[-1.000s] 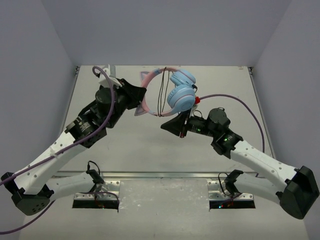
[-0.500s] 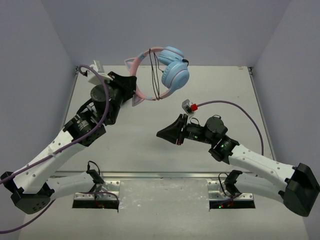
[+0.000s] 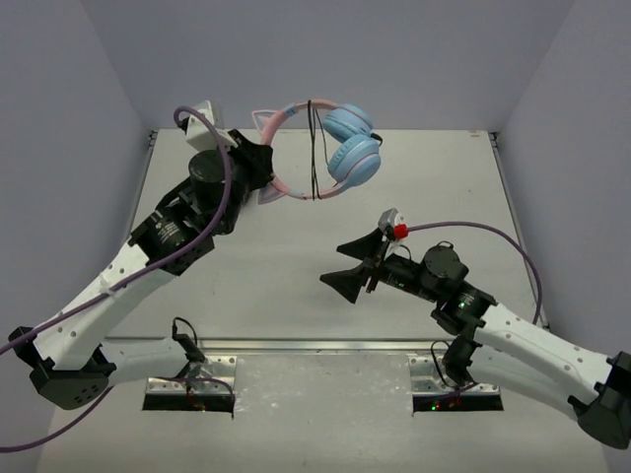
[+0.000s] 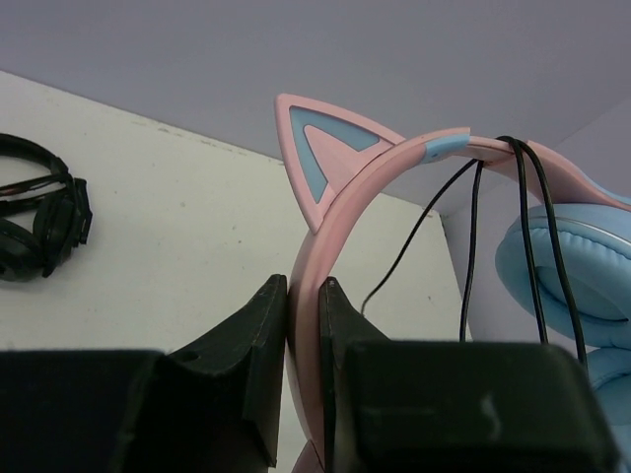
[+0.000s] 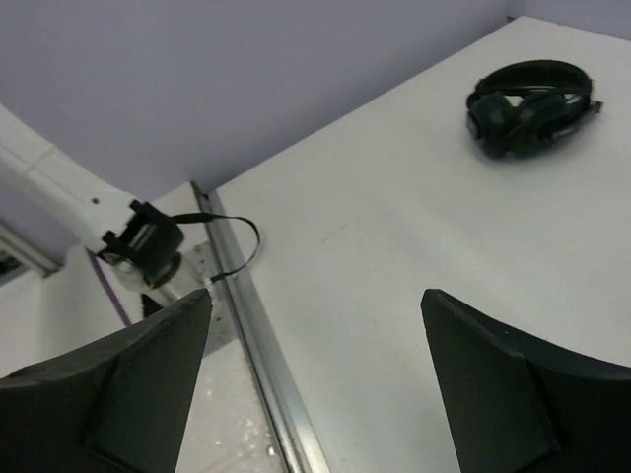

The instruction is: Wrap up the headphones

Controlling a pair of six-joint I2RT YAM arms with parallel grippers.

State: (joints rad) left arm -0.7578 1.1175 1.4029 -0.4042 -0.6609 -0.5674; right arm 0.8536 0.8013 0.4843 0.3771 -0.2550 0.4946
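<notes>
The headphones (image 3: 340, 158) hang in the air over the far middle of the table, held up by the pink headband (image 3: 292, 110) with its cat ears. My left gripper (image 3: 264, 169) is shut on the headband's lower left part. The left wrist view shows the band (image 4: 394, 163) pinched between the black fingers (image 4: 306, 288), a cat ear just above, and a blue earcup (image 4: 562, 286) at right. The thin black cable (image 4: 523, 207) runs in several strands over the band. My right gripper (image 3: 333, 264) stands open and empty over the table, well below the earcups; its jaws (image 5: 315, 296) spread wide.
Smaller all-black headphones (image 5: 532, 94) lie on the table on the left arm's side, also in the left wrist view (image 4: 39, 222). A metal rail (image 3: 315, 345) runs along the table's near edge. Grey walls close in the left, right and back.
My right gripper backed away from the earcups toward the near edge and opened wide. The left arm lifted the headphones up and toward the back wall.
</notes>
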